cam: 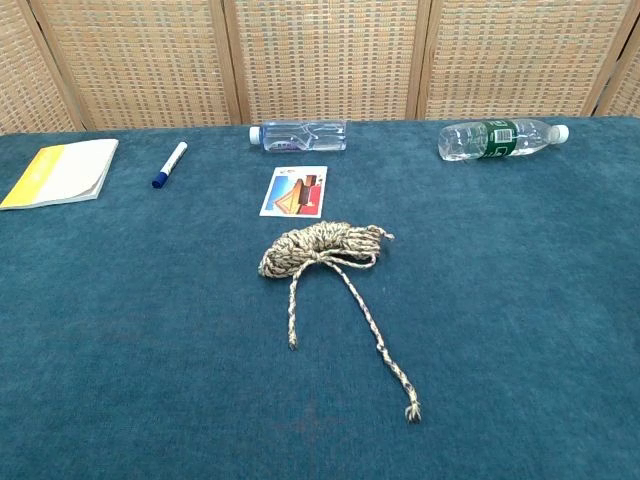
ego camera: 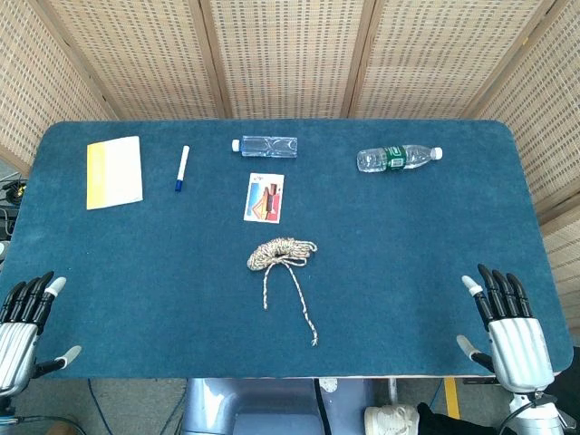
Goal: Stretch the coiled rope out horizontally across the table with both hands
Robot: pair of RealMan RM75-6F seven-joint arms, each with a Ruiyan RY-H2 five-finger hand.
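A beige braided rope lies coiled in a small bundle at the middle of the blue table, with two loose ends trailing toward the front edge. The chest view shows the same rope with its longer end reaching front right. My left hand hovers above the table's front left corner, fingers apart, holding nothing. My right hand hovers above the front right corner, fingers extended and apart, empty. Both hands are far from the rope. Neither hand shows in the chest view.
Along the back lie a yellow-white notepad, a marker pen, a clear bottle and a green-labelled bottle. A small picture card lies just behind the rope. Wicker screens stand behind the table.
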